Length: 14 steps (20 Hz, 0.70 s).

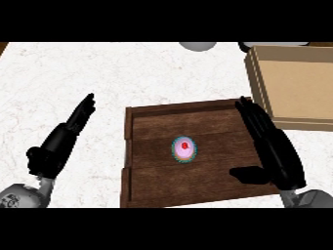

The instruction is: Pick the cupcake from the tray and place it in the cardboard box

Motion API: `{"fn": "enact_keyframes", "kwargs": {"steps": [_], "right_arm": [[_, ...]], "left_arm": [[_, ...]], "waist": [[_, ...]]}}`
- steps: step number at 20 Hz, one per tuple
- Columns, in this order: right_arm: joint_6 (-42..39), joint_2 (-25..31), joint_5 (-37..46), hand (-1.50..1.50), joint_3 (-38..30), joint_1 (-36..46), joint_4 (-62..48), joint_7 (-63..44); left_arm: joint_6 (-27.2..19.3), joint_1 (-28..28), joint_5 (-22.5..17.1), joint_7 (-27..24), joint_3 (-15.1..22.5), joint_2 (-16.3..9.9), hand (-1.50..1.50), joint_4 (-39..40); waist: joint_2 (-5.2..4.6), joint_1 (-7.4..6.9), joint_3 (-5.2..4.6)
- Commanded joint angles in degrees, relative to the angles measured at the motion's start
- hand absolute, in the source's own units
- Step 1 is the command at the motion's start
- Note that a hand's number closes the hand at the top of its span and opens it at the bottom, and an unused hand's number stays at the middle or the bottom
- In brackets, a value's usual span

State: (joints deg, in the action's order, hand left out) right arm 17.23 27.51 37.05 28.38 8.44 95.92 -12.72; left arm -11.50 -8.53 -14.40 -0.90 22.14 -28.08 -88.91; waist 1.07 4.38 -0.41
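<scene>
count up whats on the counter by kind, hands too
cupcake: 1, on the wooden tray
wooden tray: 1
cardboard box: 1, open, at the upper right
hands: 2, left hand beside the tray, right hand over the tray's right edge, both open
grey objects at the top edge, cut off, kind unclear: 2
total: 7

The white marbled surface (pixel 90 73) carries a dark wooden tray (pixel 151 146) near its front and an open cardboard box (pixel 299 83) at the far right, close beside the tray.
</scene>
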Motion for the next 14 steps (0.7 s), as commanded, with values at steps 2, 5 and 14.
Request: {"fn": "enact_keyframes", "kwargs": {"steps": [2,5,14], "right_arm": [[-5.12,2.76,15.9,-1.5,7.77,-3.1,14.17,-15.45],[-16.46,3.76,16.5,-1.5,9.75,-4.44,24.98,-25.38],[-42.8,-15.33,11.42,-1.5,18.0,3.15,33.27,-54.28]], "left_arm": [[0.83,-1.9,1.14,0.14,0.86,0.78,0.0,1.16],[0.98,-3.51,1.08,0.64,1.36,2.99,0.0,2.19],[0.98,-5.27,3.6,3.73,2.55,5.07,0.0,0.17]], "waist": [[0.17,-0.29,0.0],[-0.26,-1.01,0.11],[-0.92,-4.32,0.29]]}}
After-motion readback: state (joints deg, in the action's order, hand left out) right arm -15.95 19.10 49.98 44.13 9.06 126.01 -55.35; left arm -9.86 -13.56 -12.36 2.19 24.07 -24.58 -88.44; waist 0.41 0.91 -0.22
